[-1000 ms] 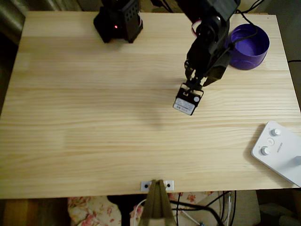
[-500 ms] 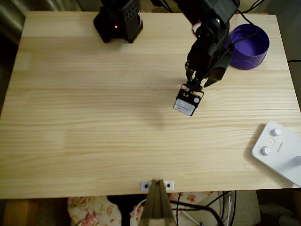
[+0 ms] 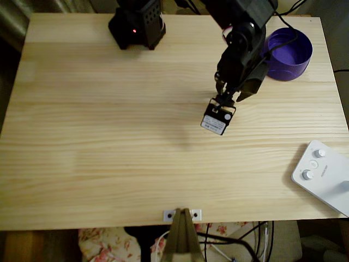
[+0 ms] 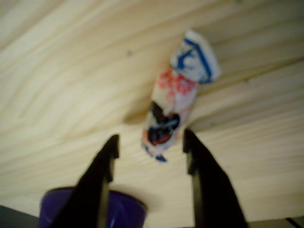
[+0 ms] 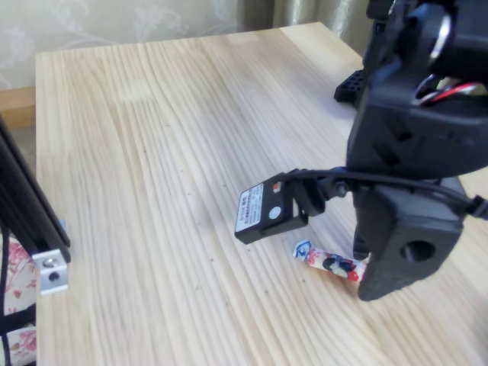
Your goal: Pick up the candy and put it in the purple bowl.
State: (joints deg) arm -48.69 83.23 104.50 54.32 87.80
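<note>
Little has moved since a second ago: my arm hangs at nearly the same spot over the bench (image 3: pixel 109 136), perhaps a shade lower. I see the gripper (image 4: pixel 149 147) open in the wrist view, its dark tapered fingers (image 4: pixel 107 156) straddling the near twisted end of the candy (image 4: pixel 173 107), which lies flat on the bench between them and apparently untouched, though blur makes that hard to confirm. I judge this the alignment before closing, along the candy's narrow width. Its crinkled wrapper is pale with red, dark and blue marks; the bench is smooth, striped pine. Beside the arm stands the bowl (image 3: pixel 292 54), round, thick-walled purple plastic.
</note>
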